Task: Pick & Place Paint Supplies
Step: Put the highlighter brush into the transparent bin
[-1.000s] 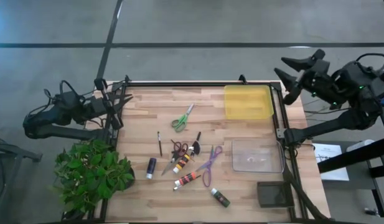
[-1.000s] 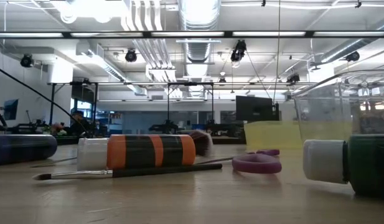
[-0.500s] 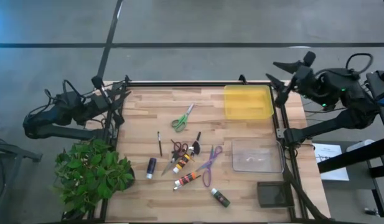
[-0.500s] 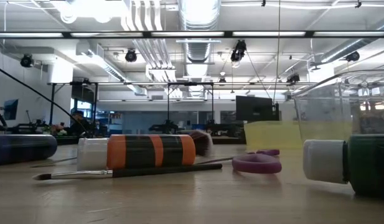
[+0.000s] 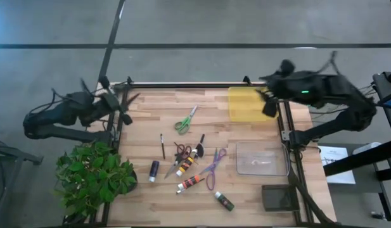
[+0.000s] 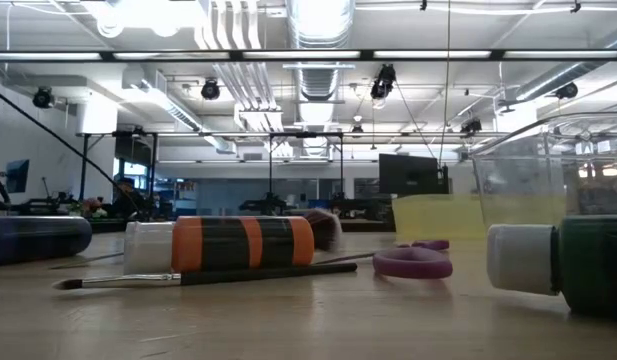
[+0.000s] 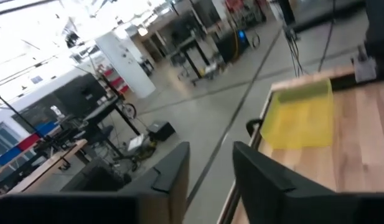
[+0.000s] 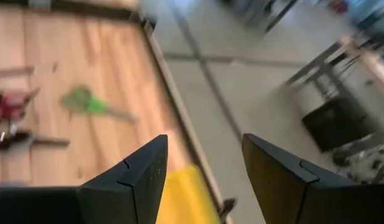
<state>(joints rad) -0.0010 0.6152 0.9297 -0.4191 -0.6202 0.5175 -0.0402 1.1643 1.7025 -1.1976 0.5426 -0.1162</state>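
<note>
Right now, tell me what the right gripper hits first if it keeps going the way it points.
Probably nothing soon. The right gripper, open and empty, hangs over the yellow tray at the table's far edge, aimed mostly past it at the floor beyond; the green scissors lie off to one side. Depth is unclear.

The left gripper [image 5: 122,101] is at the table's [image 5: 246,190] left far corner, the right gripper [image 5: 268,95] over the tray [image 5: 249,111]. Between their fingers lie scissors [image 5: 185,120], brushes [image 5: 162,145] and paint tubes [image 5: 190,183].

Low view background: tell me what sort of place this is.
Probably a robotics lab or workshop in an industrial hall: exposed ceiling ducts and strip lights overhead, workbenches with equipment beyond the wooden table, and a monitor on a stand.
</note>
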